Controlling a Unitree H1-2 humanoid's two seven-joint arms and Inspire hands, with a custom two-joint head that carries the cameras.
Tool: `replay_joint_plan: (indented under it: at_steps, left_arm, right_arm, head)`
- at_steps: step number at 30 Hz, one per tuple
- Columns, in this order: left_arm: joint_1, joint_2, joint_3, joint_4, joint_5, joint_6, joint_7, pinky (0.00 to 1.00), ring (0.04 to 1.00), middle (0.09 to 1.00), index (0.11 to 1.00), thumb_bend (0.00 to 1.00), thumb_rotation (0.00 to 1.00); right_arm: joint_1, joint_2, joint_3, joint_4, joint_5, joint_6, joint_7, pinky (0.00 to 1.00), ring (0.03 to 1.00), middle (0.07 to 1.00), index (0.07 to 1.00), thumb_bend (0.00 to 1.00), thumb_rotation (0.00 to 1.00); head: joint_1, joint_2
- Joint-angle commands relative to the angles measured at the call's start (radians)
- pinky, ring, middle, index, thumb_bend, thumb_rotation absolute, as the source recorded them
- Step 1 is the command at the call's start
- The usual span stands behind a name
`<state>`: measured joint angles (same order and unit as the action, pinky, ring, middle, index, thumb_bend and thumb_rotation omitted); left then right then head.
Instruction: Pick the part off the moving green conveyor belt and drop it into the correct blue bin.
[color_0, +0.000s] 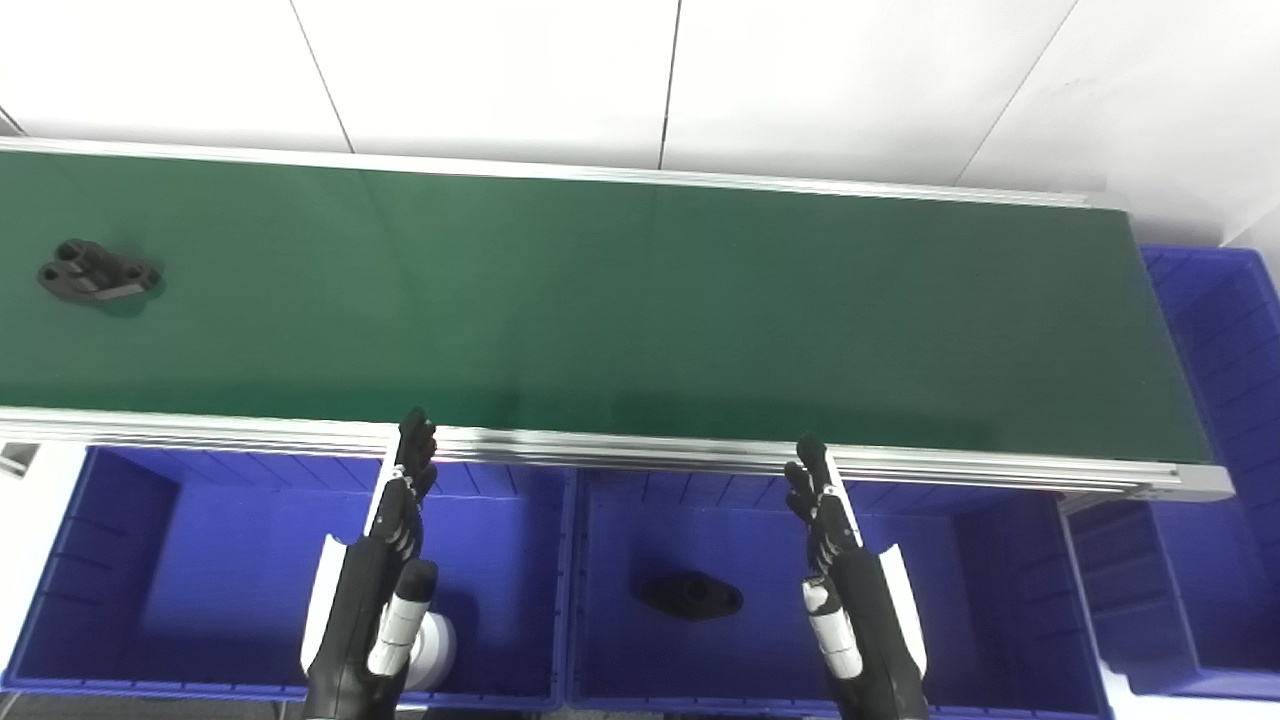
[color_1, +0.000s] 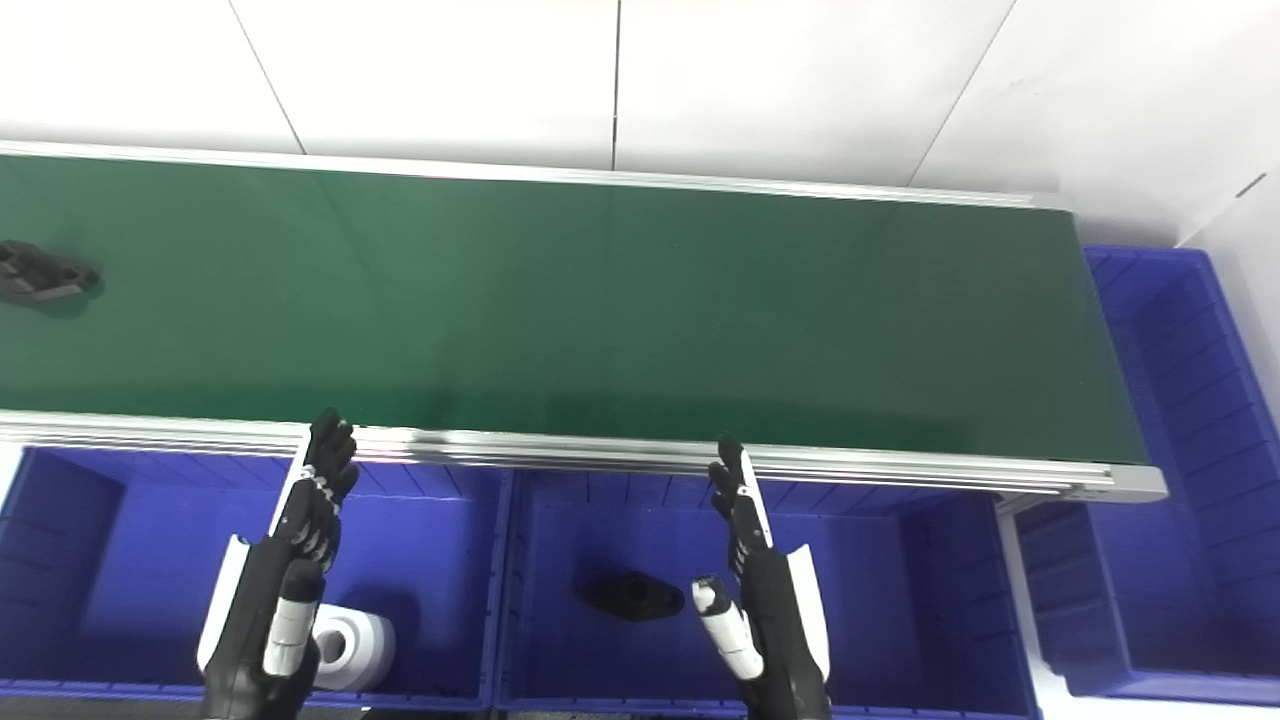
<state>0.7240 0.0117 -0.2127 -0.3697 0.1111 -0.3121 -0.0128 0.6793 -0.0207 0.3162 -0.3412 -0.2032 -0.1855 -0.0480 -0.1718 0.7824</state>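
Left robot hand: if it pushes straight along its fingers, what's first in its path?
Probably the conveyor's near aluminium rail: the left robot hand points up-picture with fingertips right at it. If it is above rail height, then bare green belt. Depth unclear.

Bright even overhead light, soft glare on belt (color_0: 640, 300), pics sharp, edges bowed.

Our conveyor belt (color_0: 600, 300) runs left to right, a part (color_0: 98, 272) on its far left. Before it sit two bins: left bin (color_0: 150, 560) holds a roll (color_0: 435, 645), middle bin (color_0: 980, 600) another part (color_0: 692, 596). A third bin (color_0: 1215, 400) stands at the belt's right end.
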Motion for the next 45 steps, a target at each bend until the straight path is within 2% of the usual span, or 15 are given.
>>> replay_joint_plan:
  at_steps: [1, 10, 14, 23, 30, 35, 37, 45]
  left_arm:
    - [0.022, -0.001, -0.006, -0.016, -0.003, -0.026, 0.001, 1.0, 1.0, 1.0, 1.0, 0.87, 0.98]
    - [0.02, -0.004, -0.006, -0.017, -0.01, -0.022, 0.001, 1.0, 1.0, 1.0, 1.0, 0.9, 0.97]
    - [0.018, -0.004, -0.005, 0.0, -0.007, -0.033, 0.002, 1.0, 1.0, 1.0, 1.0, 0.89, 0.97]
    - [0.009, -0.003, -0.008, 0.014, 0.0, -0.042, 0.001, 1.0, 1.0, 1.0, 1.0, 0.89, 0.97]
    - [0.003, -0.001, -0.014, 0.05, 0.006, -0.062, -0.003, 1.0, 1.0, 1.0, 1.0, 0.85, 0.94]
    - [-0.01, -0.021, -0.025, 0.111, 0.038, -0.109, 0.014, 1.0, 1.0, 1.0, 1.0, 0.82, 0.93]
    - [-0.018, -0.032, -0.03, 0.136, 0.048, -0.123, 0.019, 1.0, 1.0, 1.0, 1.0, 0.84, 0.93]
    - [-0.05, -0.075, -0.048, 0.211, 0.076, -0.147, 0.043, 1.0, 1.0, 1.0, 1.0, 0.84, 0.93]
  right_arm:
    - [0.011, 0.002, 0.002, -0.012, 0.012, -0.041, 0.007, 0.96, 0.976, 1.0, 1.0, 0.94, 1.0]
    - [0.01, -0.001, 0.001, -0.009, 0.01, -0.039, 0.006, 0.97, 0.973, 1.0, 1.0, 0.95, 1.0]
    - [0.007, -0.003, 0.001, 0.005, 0.019, -0.052, 0.007, 0.97, 0.974, 1.0, 1.0, 0.95, 1.0]
    - [-0.002, -0.005, -0.003, 0.022, 0.015, -0.056, 0.004, 0.98, 0.971, 1.0, 1.0, 0.97, 1.0]
    - [-0.01, -0.009, -0.009, 0.065, 0.043, -0.09, 0.006, 0.98, 0.979, 1.0, 1.0, 1.0, 1.0]
    - [-0.024, -0.029, -0.031, 0.116, 0.062, -0.124, 0.013, 0.98, 0.98, 1.0, 1.0, 1.0, 1.0]
    - [-0.033, -0.039, -0.041, 0.139, 0.076, -0.141, 0.016, 0.96, 0.981, 1.0, 1.0, 1.0, 1.0]
    - [-0.073, -0.076, -0.077, 0.209, 0.134, -0.182, 0.055, 0.96, 0.985, 1.0, 1.0, 0.98, 1.0]
  head:
    - [0.001, 0.001]
    - [0.001, 0.002]
    - [0.009, -0.019]
    - [0.014, -0.034]
    - [0.053, -0.109]
    - [0.108, -0.176]
    - [0.133, -0.198]
    - [0.202, -0.242]
